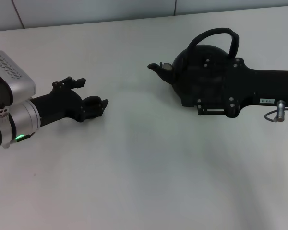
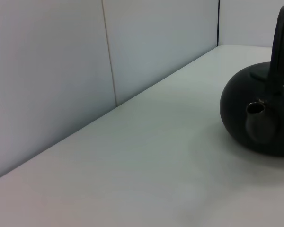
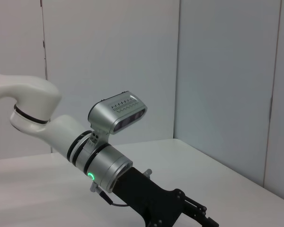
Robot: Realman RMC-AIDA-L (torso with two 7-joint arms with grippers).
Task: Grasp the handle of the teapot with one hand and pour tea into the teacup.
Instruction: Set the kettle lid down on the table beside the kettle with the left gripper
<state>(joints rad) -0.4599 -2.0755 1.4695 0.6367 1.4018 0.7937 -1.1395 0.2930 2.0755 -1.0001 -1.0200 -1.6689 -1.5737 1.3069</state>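
While the right gripper (image 1: 201, 81) hangs low over the teapot (image 1: 179, 58), its black body covers most of the pot, and whether it is open or closed on anything I cannot tell. The pot sits directly beneath it on the table (image 1: 144, 167). The handle (image 1: 213, 32) arches up just beyond the gripper on the far side and looks free along its top. The spout (image 1: 159, 67) pokes out ahead of the gripper, pointing across towards the other arm. I'd judge that's sensible for a pour in that direction. This looks like the approach to the grasp: lined up, handle not clearly taken.

The left gripper (image 1: 89, 98) lies low over the table, well apart from the pot and aimed at the spout. It is almost fully open. A rounded dark shape sits at its tip. That may be the teacup, but I can't confirm it.

Bare tabletop fills the gap between the two grippers, giving good room to tip the pot. The wall (image 2: 47, 71) edges the table beyond the pot, so lifting towards the open middle seems safer.
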